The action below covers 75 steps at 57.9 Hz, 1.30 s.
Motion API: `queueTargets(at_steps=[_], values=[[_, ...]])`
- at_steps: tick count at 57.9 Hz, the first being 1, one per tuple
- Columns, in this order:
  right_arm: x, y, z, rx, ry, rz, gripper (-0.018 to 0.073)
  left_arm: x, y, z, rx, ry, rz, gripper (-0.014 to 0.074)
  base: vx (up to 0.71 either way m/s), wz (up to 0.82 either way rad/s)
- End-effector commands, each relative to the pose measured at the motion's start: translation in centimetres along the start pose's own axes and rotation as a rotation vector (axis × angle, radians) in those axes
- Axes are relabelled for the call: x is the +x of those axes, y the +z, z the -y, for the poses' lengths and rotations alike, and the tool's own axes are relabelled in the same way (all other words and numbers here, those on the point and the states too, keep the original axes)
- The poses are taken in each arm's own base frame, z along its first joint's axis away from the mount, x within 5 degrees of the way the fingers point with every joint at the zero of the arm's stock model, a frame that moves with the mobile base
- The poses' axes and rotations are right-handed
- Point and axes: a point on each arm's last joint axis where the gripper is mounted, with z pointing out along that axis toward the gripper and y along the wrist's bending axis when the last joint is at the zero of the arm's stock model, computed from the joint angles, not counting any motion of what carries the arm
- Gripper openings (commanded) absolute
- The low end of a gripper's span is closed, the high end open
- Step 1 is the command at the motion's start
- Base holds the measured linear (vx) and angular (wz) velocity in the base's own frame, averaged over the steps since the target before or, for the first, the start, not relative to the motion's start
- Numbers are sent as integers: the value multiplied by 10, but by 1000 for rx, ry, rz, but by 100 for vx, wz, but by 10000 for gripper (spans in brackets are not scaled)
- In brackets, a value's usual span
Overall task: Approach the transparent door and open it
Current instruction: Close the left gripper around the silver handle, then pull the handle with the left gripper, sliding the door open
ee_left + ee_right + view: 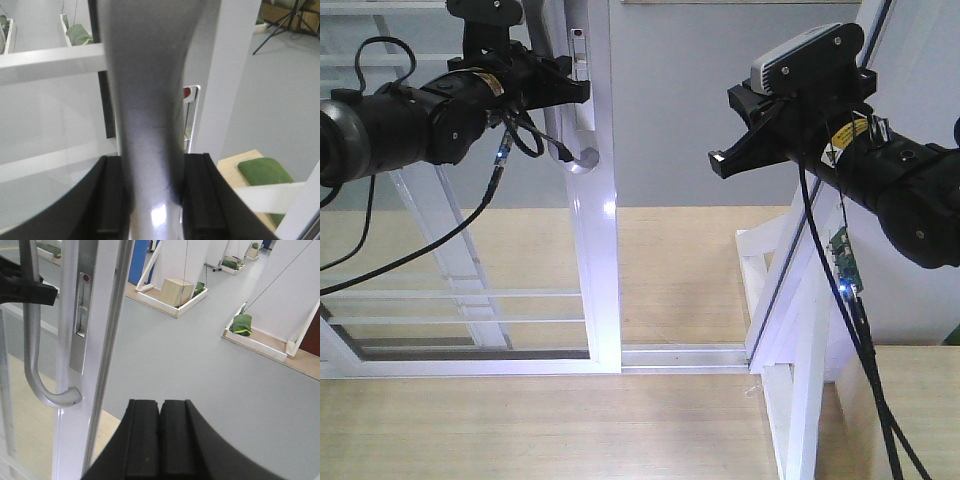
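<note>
The transparent door, glass in a white frame with thin white bars, stands at the left of the front view. Its curved grey handle runs down the right stile. My left gripper is shut on the handle's upper part. In the left wrist view the handle fills the space between both black fingers of that gripper. My right gripper hangs shut and empty in the gap right of the door. The right wrist view has this gripper, the handle and the lock plate.
A white frame post stands right of the gap, with the floor track running to it. Beyond lies grey floor with white partitions, a wooden box and a green bag. Cables hang from both arms.
</note>
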Motion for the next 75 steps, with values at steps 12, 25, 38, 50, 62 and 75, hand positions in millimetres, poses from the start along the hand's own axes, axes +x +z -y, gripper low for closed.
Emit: queueTargets(at_steps=[12, 25, 38, 50, 62, 75], values=[[-27, -9, 6, 25, 5, 143, -6, -63, -47, -35, -88, -14, 117, -6, 0, 0], [-27, -9, 6, 25, 6, 143, -6, -74, -62, -58, -143, -24, 134, -6, 0, 0], [-27, -9, 6, 26, 9, 143, -6, -79, -73, -76, -190, -34, 138, -6, 0, 0], [-27, -9, 6, 26, 10, 143, -6, -84, -84, -93, -238, -43, 143, -6, 0, 0], [-27, -9, 6, 26, 10, 143, -6, -87, -94, -104, -271, -14, 117, -6, 0, 0], [-27, -9, 6, 26, 9, 142, -6, -91, -108, -114, -311, 66, 80, -4, 0, 0]])
